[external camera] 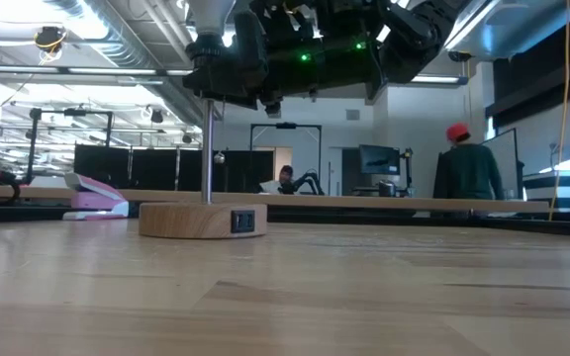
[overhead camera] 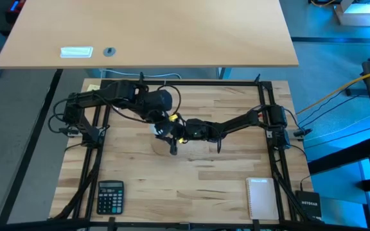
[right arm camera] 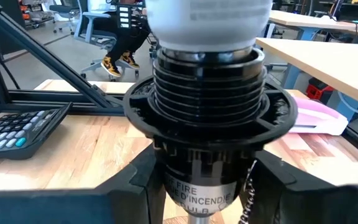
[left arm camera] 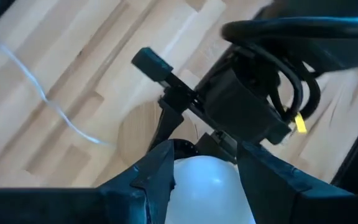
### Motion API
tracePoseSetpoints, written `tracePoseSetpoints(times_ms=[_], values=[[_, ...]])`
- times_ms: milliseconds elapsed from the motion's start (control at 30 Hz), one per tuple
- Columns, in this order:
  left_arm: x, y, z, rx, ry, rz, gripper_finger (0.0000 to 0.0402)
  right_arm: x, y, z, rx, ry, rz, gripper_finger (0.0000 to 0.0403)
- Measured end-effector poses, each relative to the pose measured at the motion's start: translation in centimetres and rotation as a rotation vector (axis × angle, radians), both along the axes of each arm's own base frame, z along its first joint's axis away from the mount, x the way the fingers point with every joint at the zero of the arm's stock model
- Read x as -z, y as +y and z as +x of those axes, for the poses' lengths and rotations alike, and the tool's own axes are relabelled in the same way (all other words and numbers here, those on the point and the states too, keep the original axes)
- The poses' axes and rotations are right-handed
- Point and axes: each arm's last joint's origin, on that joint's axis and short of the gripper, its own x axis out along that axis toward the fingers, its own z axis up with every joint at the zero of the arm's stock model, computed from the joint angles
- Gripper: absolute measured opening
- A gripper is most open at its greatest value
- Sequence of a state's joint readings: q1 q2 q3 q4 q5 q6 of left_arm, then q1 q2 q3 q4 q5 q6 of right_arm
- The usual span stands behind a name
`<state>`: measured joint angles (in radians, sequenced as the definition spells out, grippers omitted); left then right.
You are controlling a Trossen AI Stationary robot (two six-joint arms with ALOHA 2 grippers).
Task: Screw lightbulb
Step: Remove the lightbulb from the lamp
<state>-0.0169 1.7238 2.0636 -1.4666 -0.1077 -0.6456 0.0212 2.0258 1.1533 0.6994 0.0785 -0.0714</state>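
The white lightbulb [left arm camera: 205, 185] stands upright on top of the black ribbed socket [right arm camera: 207, 93]; its lower end [right arm camera: 207, 28] sits in the socket's mouth. The socket stands on a thin metal stem [external camera: 208, 148] rising from a round wooden disc base [external camera: 203, 220] in the middle of the table. My left gripper [overhead camera: 164, 125] is over the lamp, shut on the bulb. My right gripper [overhead camera: 177, 133] comes from the right, shut on the socket. The bulb's screw base is hidden inside the socket. My left gripper pinches the bulb's round white top [left arm camera: 191, 180] between its two fingers [left arm camera: 157, 180], which come from above and point down. The bulb stands upright with its lower end in the socket. My right gripper pinches the socket's lower body [right arm camera: 201, 186], below the ribbed collar, between its two fingers [right arm camera: 143, 180]. The fingers come about level from the table's right side. The socket stays upright on its stem, with the base on the table.
A calculator [overhead camera: 110, 196] lies at the near left and a white notepad [overhead camera: 260, 197] at the near right. A thin cord [left arm camera: 48, 99] runs across the table from the base. A person in a red cap [external camera: 466, 168] stands in the room behind.
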Motion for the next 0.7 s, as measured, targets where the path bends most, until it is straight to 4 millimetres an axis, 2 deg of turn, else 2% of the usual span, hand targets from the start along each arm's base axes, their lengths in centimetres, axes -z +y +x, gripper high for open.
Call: tracePoseSetpoints(times_ms=[100,333,500,700], values=[[-0.6,0.5,-0.2,0.086,-0.007,0.035,0.0164,0.0,0.0,0.0,0.003,0.001,0.011,0.0151],[-3.9,1.2,-1.4,0.231,-0.137,0.147,0.0165,0.0,-0.1,0.0,0.006,0.001,0.017,0.0151],[-4.6,1.2,-0.7,0.272,-0.223,0.193,0.0166,0.0,-0.1,0.0,0.006,0.0,0.016,0.0151],[-4.2,1.9,-0.2,0.226,-0.206,0.182,0.0166,0.0,-0.1,0.0,0.01,-0.002,0.014,0.0151]])
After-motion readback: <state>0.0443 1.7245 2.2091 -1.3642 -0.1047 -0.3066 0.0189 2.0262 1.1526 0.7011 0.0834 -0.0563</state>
